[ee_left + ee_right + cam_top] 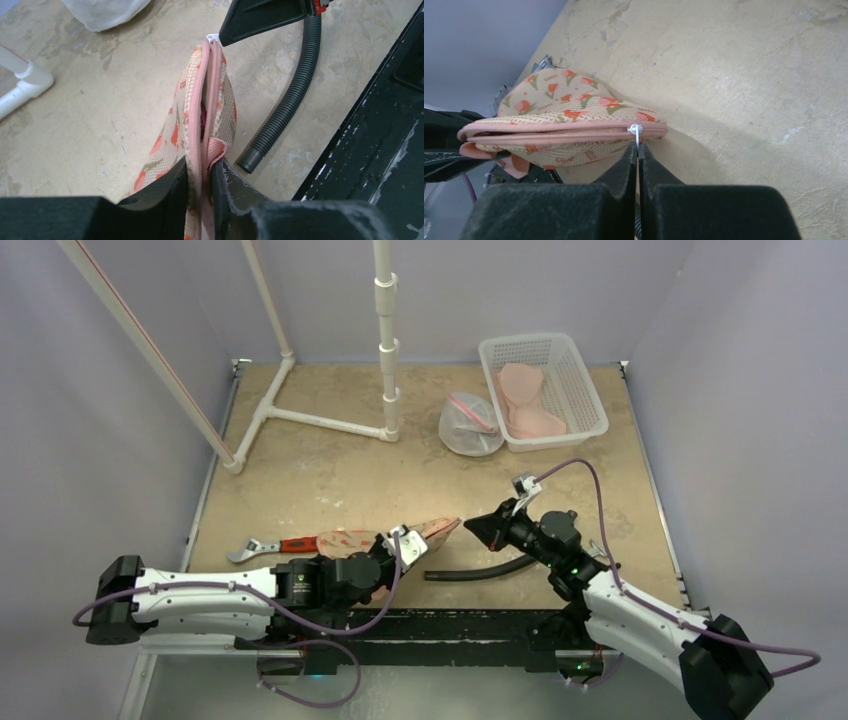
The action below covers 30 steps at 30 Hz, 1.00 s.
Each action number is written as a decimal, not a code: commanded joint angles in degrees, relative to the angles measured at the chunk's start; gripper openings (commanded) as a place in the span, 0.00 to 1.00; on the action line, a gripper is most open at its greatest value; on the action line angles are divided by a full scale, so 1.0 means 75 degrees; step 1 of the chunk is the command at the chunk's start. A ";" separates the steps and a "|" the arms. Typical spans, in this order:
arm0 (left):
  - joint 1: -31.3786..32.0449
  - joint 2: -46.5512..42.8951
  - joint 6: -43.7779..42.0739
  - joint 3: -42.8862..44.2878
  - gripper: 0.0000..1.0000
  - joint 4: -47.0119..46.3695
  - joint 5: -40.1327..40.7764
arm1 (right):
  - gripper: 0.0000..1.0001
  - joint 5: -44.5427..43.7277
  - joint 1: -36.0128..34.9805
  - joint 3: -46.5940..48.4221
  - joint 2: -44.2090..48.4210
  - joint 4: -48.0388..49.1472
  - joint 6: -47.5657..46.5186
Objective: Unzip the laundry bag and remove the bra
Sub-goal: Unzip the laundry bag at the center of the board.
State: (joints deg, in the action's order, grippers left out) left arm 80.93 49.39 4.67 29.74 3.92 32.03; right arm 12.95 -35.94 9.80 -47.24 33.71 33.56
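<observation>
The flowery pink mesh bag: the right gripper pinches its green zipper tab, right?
Not green. The right wrist view shows the right gripper pinching the white zipper tab of the flowery pink mesh bag.

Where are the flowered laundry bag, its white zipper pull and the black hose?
laundry bag (569, 107): right wrist view, on its flowered mesh side.
zipper pull (635, 130): right wrist view, on the white tab at the zipper's end.
black hose (293, 97): left wrist view, midway along its ribbed length.

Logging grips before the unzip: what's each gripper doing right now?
Left gripper: closed on the bag's edge.
Right gripper: closed on the zipper pull.
</observation>
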 commanded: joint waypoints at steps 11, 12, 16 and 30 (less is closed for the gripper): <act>0.0038 0.0339 0.1413 0.0672 0.82 0.0280 0.0443 | 0.00 0.0043 0.0035 -0.0230 0.0451 0.0227 -0.0361; 0.0044 0.0341 0.1504 0.0774 0.84 0.0294 0.0477 | 0.00 0.0043 0.0035 -0.0228 0.0460 0.0221 -0.0359; 0.0044 0.0419 0.1931 0.1270 0.89 0.0378 0.0394 | 0.00 0.0021 0.0040 -0.0177 0.0493 0.0132 -0.0381; 0.0277 0.3760 0.2569 0.4151 0.96 0.2003 0.0286 | 0.00 -0.0115 0.0034 -0.0112 0.0608 -0.0083 -0.0382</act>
State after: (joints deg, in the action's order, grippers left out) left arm 81.30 70.39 21.65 54.74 14.15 32.82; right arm 12.80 -35.94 8.34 -43.70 32.36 31.86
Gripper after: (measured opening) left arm 0.948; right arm 0.005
